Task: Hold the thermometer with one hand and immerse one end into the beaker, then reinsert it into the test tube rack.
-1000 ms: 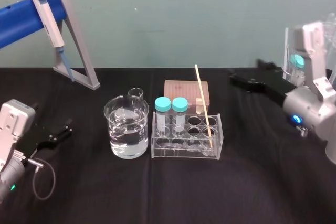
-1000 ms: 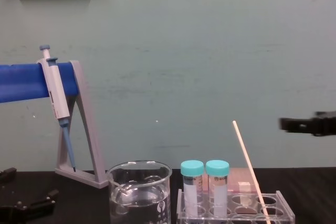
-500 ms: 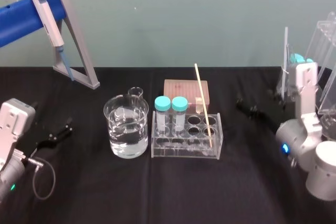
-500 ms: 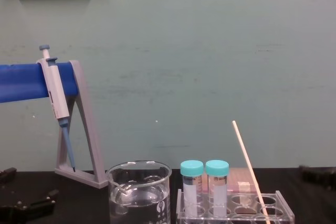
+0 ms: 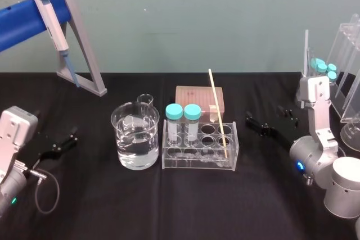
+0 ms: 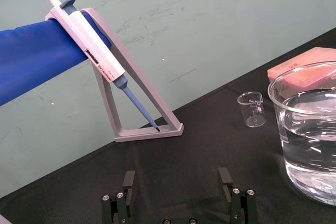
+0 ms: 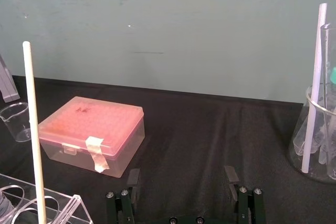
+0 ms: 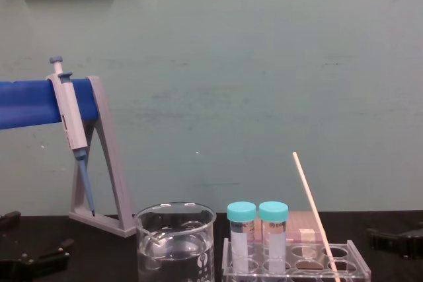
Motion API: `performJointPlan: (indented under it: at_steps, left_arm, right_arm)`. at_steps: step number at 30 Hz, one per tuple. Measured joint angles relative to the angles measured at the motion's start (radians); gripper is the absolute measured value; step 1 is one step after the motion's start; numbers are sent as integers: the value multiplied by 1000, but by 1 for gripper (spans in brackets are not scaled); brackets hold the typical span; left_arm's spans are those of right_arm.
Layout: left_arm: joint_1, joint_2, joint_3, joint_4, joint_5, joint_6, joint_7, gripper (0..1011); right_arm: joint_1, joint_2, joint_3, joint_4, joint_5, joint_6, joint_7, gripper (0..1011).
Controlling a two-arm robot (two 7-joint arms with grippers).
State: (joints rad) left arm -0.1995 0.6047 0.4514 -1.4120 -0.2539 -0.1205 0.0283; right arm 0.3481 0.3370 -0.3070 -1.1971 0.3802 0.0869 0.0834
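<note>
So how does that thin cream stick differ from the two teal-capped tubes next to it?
The thermometer is a thin bare rod; the capped tubes are fatter, with teal lids. The thermometer leans and rises far above the test tube rack; the capped tubes stand upright and much shorter. Both sit in the same clear rack.

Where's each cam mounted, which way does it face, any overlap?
Left wrist: on left arm, low, facing pipette stand and beaker; open left gripper in foreground.
Right wrist: on right arm, low, facing pink box and thermometer; open right gripper in foreground.
Head: high, looking forward-down at test tube rack; both arms show.
Chest: low, looking level forward; both grippers at lower corners.
Head and chest share beaker, thermometer, test tube rack.
</note>
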Motion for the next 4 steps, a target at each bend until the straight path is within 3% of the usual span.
performJointPlan:
  at_steps: [4]
  left_arm:
    - [0, 0, 0, 0, 0, 0, 0, 1004]
  right_arm:
    - [0, 1, 0, -2, 1, 0, -1, 1003]
